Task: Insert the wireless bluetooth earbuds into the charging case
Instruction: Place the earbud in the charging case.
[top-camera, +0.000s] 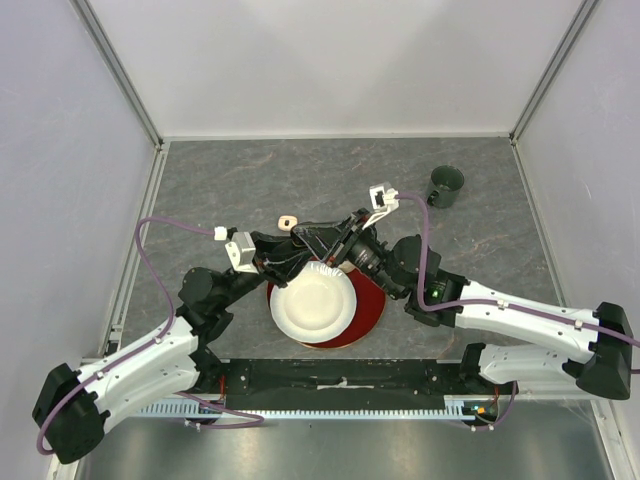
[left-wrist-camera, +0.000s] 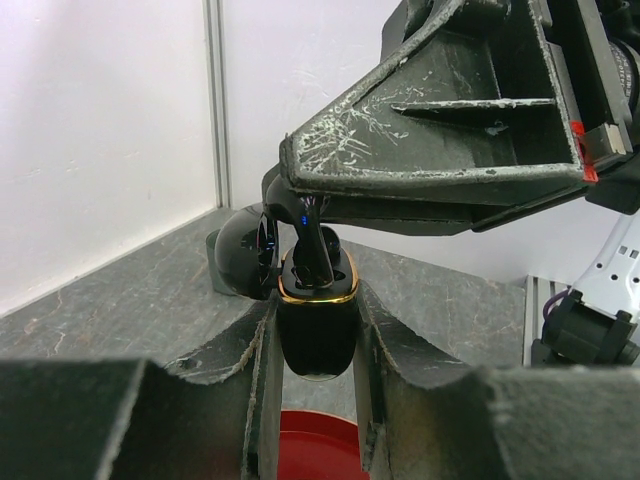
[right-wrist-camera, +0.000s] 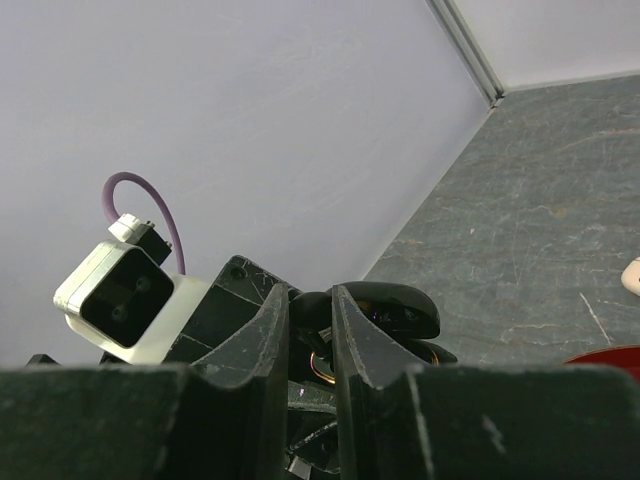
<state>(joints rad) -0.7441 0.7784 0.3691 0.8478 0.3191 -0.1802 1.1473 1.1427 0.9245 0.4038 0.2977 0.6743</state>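
left end effector (left-wrist-camera: 317, 318): clenched on the charging case (left-wrist-camera: 318, 345), pinching its body from both sides, opening facing up, lid (left-wrist-camera: 245, 255) swung back. the case is held off the table (top-camera: 480, 190), above the red plate (top-camera: 372, 302) near table centre, prob. so it can't slide under insertion force.

right end effector (right-wrist-camera: 310, 312): clenched on a black earbud (left-wrist-camera: 312, 250), approaching from above. the bud's lower end is inside the gold rim, apparently not seated flush.

est. step: final push-in. other buds can't be identified in these views.

risk: a skewed bud jams vs. the rim. align w/ the well before release.
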